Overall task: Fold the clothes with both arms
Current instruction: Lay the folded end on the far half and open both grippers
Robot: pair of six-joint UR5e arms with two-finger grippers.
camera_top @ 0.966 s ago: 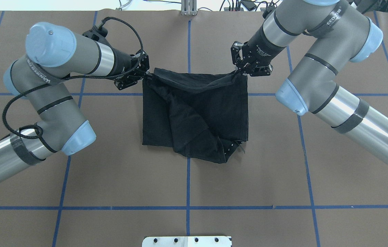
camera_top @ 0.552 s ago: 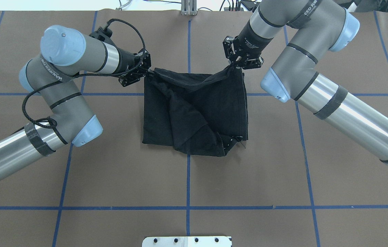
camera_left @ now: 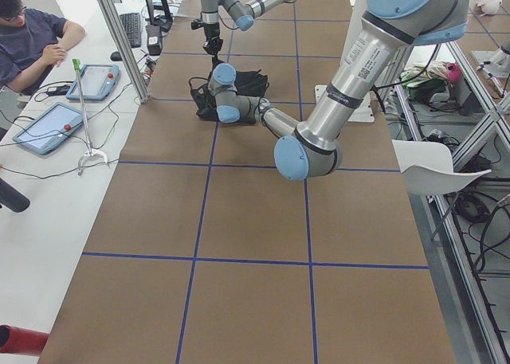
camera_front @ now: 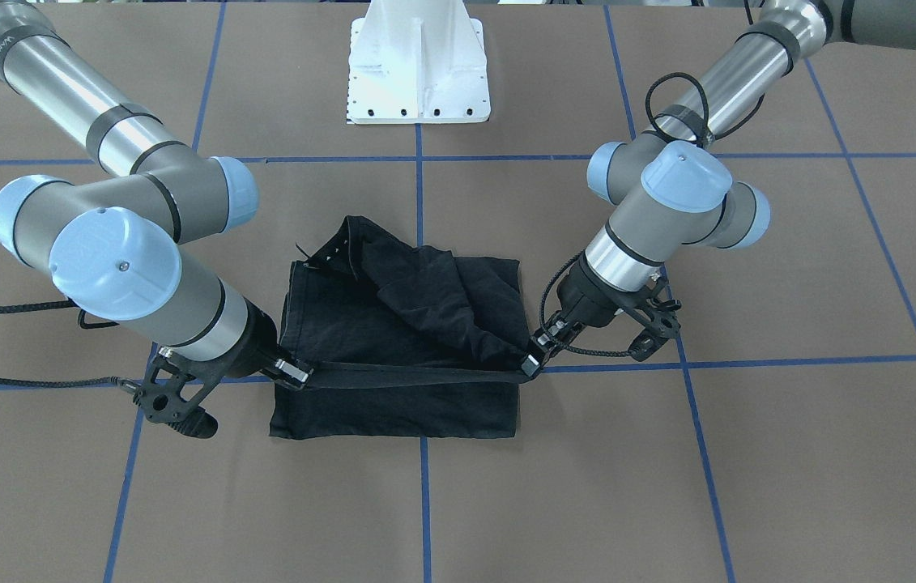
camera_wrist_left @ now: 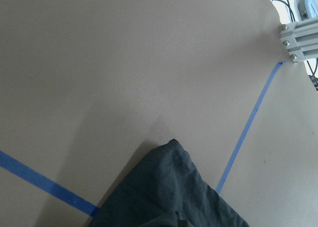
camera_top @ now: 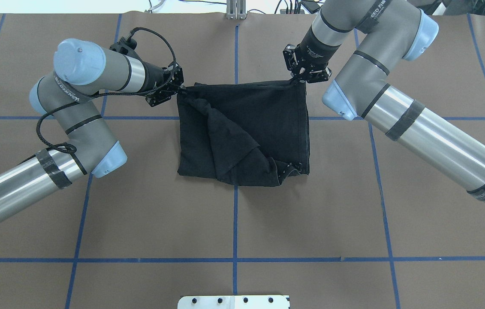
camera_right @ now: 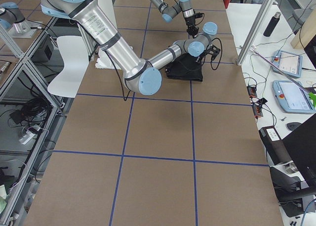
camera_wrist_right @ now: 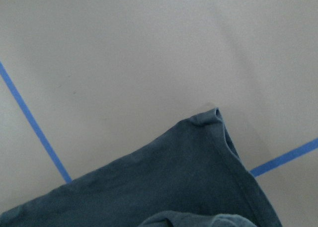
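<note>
So the shirt (camera_top: 263,128) is lying on the table (camera_top: 353,206) straight out in front of the base (camera_top: 233,301), half folded, and both arms are working its edge farthest from the base. The left gripper (camera_top: 177,89) is pinching one far corner and the right gripper (camera_top: 299,80) is clamping the other. That's stretching the top layer's edge tight between them, riding a bit above the layer underneath. I'm guessing they're laying that top layer down. What I'd be doing here: carrying both corners away from the base at the same height and pace, with just enough tension that the edge isn't sagging. Then lining it up with the lower layer's far edge and lowering before letting go. Worth watching the bunch (camera_top: 233,146) running diagonally toward the base on the left gripper's side, since it's looking likely to get trapped as a wrinkle.
</note>
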